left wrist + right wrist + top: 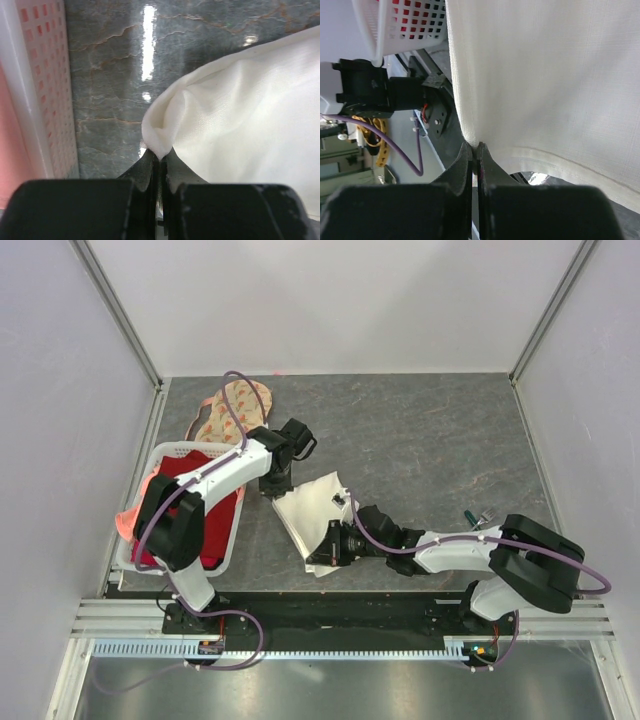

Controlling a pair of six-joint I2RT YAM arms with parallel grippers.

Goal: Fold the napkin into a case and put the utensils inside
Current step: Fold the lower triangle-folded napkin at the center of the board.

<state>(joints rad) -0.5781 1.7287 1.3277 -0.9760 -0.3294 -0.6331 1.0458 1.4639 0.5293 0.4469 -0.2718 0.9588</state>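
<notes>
The cream-white napkin hangs stretched between my two grippers above the dark table. My left gripper is shut on its far-left corner; in the left wrist view that corner is pinched between my closed jaws. My right gripper is shut on the near corner; in the right wrist view the napkin fills the right part of the frame and its edge sits between the closed jaws. The napkin is unfolded, no case shape shows. The gold utensils are not clearly seen; small items lie at the right by my right arm.
A white basket holding a red cloth stands at the left, close to my left arm. A peach floral cloth lies behind it. The basket wall shows in the left wrist view.
</notes>
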